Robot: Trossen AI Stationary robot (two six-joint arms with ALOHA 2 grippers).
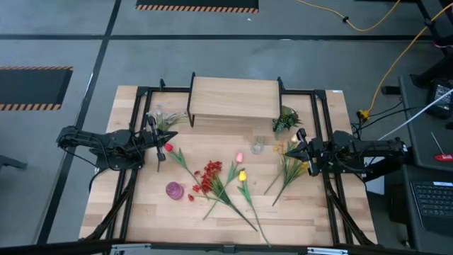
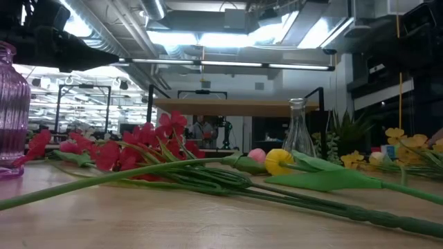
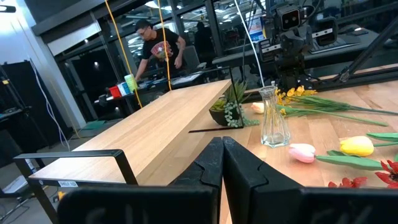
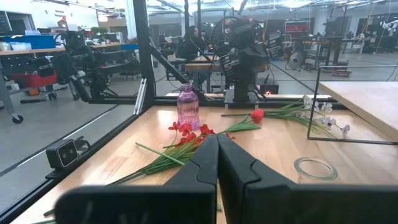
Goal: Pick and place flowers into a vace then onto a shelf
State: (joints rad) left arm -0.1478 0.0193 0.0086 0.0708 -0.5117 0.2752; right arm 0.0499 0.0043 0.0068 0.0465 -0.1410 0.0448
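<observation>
Loose flowers lie on the wooden tabletop: a red tulip point(image 1: 168, 148), a red berry spray point(image 1: 210, 177), a pink tulip point(image 1: 239, 157), a yellow tulip point(image 1: 242, 176), yellow blossoms point(image 1: 290, 166) and white blossoms point(image 1: 164, 117). A purple vase point(image 1: 174, 190) stands near the front left and a clear glass vase point(image 1: 258, 145) stands before the shelf point(image 1: 233, 98) at the far middle. My left gripper point(image 1: 164, 144) is shut and level at the table's left side, close to the red tulip's head. At the right side my right gripper point(image 1: 290, 150) hovers over the yellow blossoms, also shut.
A small green plant in a dark bowl point(image 1: 285, 119) sits by the shelf's right end. Black frame rails point(image 1: 138, 106) run along the table's sides. In the left wrist view a person point(image 3: 158, 46) stands in the room beyond the table. Bare wood lies along the near edge.
</observation>
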